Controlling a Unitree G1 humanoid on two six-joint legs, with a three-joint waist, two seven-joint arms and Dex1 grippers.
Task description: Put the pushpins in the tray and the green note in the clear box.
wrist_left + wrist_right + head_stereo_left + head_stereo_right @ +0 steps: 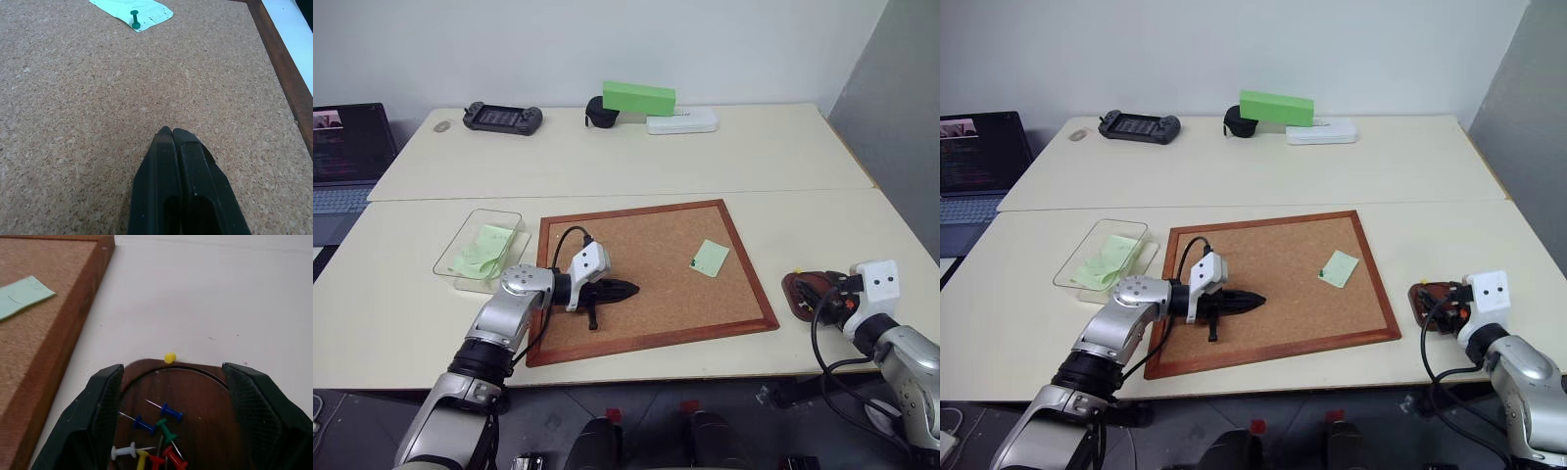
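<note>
A pale green note (710, 258) lies on the corkboard (646, 245) near its right side, held by a small dark green pushpin (135, 19) at its edge. My left gripper (628, 289) is shut and empty, low over the board's middle and pointing at the note. The clear box (480, 245) sits left of the board with green paper inside. My right gripper (171, 377) stands open over the dark reddish-brown tray (200, 391), nothing between its fingers. Several coloured pushpins (166, 428) lie in the tray. A yellow pin (169, 358) rests at the tray's far rim.
At the back of the table are a game controller (502, 117), a black object (597, 114), a bright green block (638, 97) and a white case (682, 121). A laptop (347, 147) stands at the far left. The corkboard's raised wooden frame (73, 318) runs beside the tray.
</note>
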